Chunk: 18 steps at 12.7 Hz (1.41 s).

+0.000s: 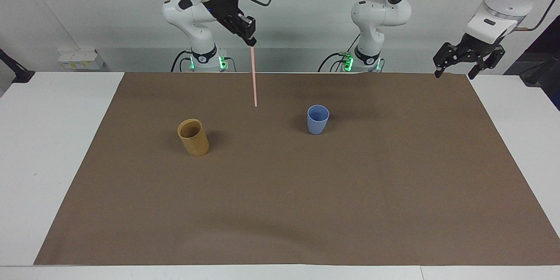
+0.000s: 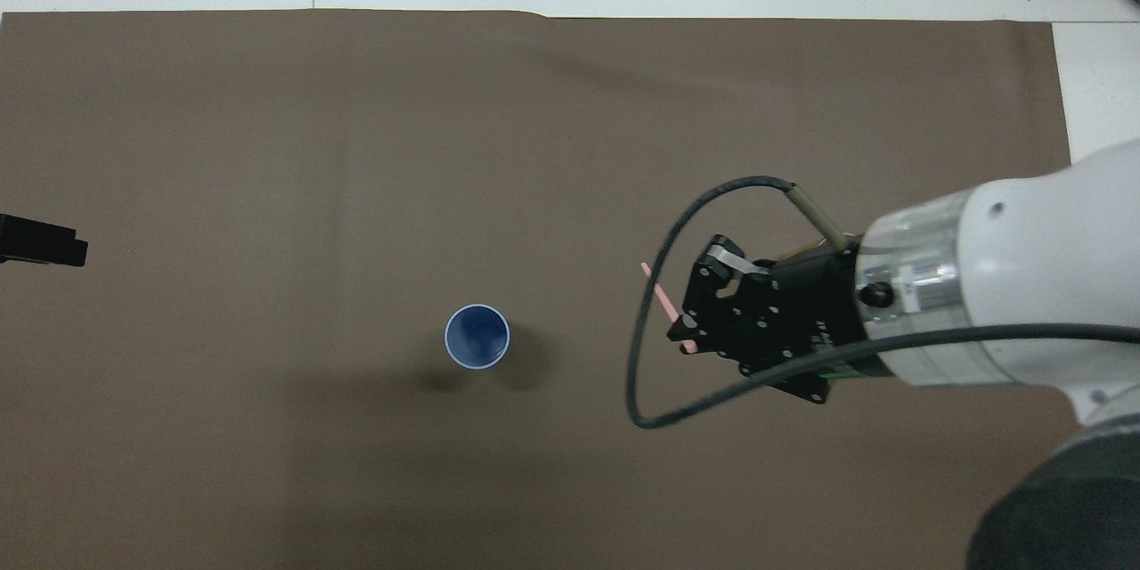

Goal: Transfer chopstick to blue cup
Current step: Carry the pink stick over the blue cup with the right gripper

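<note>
White counter (image 1: 57, 148) against a plain pale wall, most of it covered by a matte brown mat (image 1: 280, 210), flat with faint creases. We see green status lights at both arm bases.

Right gripper (image 1: 250, 43) is up in the air over the mat, between the two cups. Fingers clamped on the top end of the chopstick (image 1: 253, 78). Chopstick is thin, straight, pale pink, and hangs nearly vertical with its lower tip clear of the mat. In the overhead view the right gripper (image 2: 686, 331) shows only a short pink stub of the chopstick (image 2: 657, 287), well apart from the blue cup (image 2: 477, 337).

Blue cup (image 1: 317, 119) stands upright near mid-mat, toward the left arm's end: small, light blue smooth plastic, tapered to the base, no handle. Nothing stands between the chopstick and it.

Tan cup (image 1: 193, 136) is a taller, straight-sided yellow-brown cylinder with a matte look, upright toward the right arm's end, slightly farther from the robots than the blue cup. The right arm hides it in the overhead view.

Left gripper (image 1: 455, 71) waits over the middle of the mat's edge at its own end, fingers apart, holding nothing.

We can read no labels or writing on either cup.
</note>
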Tool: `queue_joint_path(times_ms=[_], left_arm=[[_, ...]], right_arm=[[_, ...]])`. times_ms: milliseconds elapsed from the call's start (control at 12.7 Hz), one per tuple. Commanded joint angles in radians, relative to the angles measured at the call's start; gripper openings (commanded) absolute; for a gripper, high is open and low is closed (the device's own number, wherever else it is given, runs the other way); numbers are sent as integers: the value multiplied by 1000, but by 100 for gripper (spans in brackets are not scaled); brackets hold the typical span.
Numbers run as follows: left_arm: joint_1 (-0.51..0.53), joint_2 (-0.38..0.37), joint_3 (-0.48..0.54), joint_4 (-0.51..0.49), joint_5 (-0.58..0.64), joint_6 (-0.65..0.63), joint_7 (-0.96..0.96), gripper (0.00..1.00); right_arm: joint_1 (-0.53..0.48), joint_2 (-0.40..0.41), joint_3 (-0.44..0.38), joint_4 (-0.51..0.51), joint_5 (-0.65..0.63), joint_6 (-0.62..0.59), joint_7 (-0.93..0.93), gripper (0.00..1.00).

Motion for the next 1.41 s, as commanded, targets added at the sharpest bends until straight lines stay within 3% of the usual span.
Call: queue_joint_path(times_ms=[0,236,550,1336], left_arm=[[8,-2,-4,14,12,-23,6,100],[8,-2,-4,14,12,-23,6,100],[8,-2,-4,14,12,-23,6,100],[8,-2,-4,14,12,-23,6,100]], right_arm=[[55,61,33,16,49,124,188,0],[141,130,39,18,110,262,371,0],[239,209,39,-2,98,376,451,0],[275,206,39,-88,86,376,462,0]])
